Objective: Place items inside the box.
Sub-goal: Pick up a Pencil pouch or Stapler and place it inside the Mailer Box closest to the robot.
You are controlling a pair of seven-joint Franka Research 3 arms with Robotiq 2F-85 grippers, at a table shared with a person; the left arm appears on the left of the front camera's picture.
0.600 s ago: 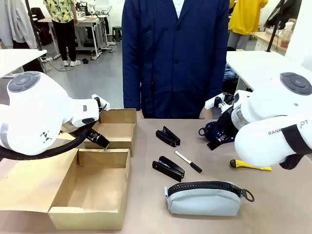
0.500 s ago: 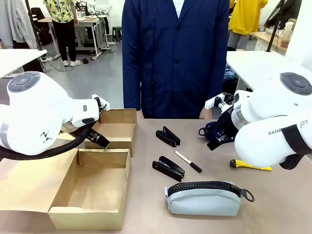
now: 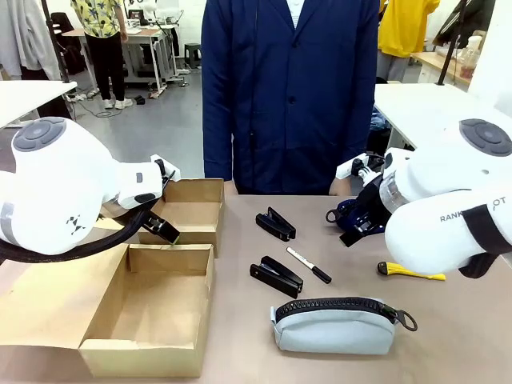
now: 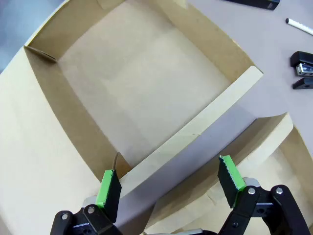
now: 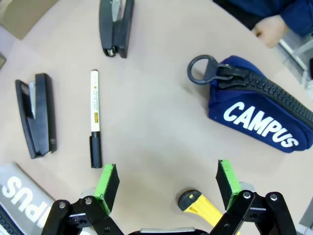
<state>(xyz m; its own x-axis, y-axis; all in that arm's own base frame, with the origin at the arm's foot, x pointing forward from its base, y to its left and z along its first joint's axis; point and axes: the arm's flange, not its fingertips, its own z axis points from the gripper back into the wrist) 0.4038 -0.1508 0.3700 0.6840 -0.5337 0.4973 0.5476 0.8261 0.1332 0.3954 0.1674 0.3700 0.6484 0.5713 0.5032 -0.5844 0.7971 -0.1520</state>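
Left gripper stood wide open and empty above a wall of the cardboard box, right gripper wide open and empty over the table, marker, two staplers, navy pouch, yellow utility knife and pencil case lay on the table outside the box

The front camera sits between the arms, facing across the beige table toward a person in a dark blue coat. The left wrist camera looks closely down into the open brown cardboard box. The right wrist camera looks down on the black-and-white marker and two black staplers, which both other views share.
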